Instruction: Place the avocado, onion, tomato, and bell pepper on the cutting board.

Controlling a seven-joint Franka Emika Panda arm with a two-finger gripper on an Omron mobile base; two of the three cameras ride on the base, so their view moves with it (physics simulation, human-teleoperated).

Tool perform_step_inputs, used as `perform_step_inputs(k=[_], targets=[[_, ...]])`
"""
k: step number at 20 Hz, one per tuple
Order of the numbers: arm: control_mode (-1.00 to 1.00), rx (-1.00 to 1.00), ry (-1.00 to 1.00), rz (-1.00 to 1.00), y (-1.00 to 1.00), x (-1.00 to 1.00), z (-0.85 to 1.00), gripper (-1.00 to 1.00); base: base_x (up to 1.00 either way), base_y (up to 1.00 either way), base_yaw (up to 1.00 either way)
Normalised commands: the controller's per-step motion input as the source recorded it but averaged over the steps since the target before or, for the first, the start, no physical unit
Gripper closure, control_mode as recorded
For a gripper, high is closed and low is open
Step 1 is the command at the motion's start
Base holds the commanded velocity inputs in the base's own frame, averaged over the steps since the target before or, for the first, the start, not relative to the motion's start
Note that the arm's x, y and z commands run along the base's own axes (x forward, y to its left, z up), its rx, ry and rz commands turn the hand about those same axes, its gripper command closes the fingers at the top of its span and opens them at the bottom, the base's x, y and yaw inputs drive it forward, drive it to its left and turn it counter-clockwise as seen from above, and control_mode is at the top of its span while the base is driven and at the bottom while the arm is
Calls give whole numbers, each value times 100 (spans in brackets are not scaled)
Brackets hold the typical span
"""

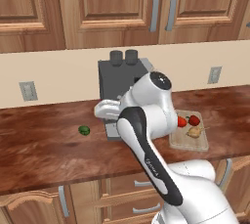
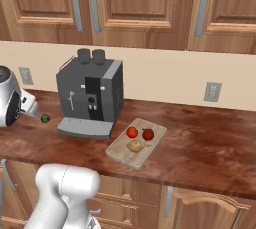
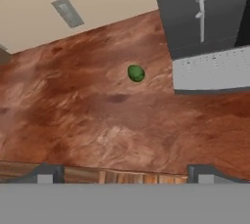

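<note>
The dark green avocado (image 1: 84, 130) (image 2: 45, 118) lies alone on the dark counter, left of the coffee machine. In the hand view the avocado (image 3: 136, 73) sits ahead of and above my gripper (image 3: 124, 174), well apart from it. The jaws are open with nothing between them. The light wooden cutting board (image 1: 197, 144) (image 2: 131, 157) lies right of the machine. On it rest the tomato (image 1: 181, 122) (image 2: 132, 132), the bell pepper (image 1: 194, 120) (image 2: 148, 134) and the tan onion (image 1: 194, 132) (image 2: 135, 146).
A grey coffee machine (image 1: 122, 81) (image 2: 90, 98) (image 3: 205, 12) stands against the wall between the avocado and the board. Wall outlets (image 1: 28, 91) (image 2: 212, 91) sit above the counter. Wooden cabinets hang overhead. The counter's front edge runs just below my fingertips in the hand view.
</note>
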Motion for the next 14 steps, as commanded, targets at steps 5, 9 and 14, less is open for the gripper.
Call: perform_step_inputs(k=[5,9,14], targets=[[-100,-12,0,5,33,0,0,-100,0,0,0],[-100,-10,0,4,15,0,0,-100,0,0,0],[-100,-6,0,3,2,1,0,-100,0,0,0]])
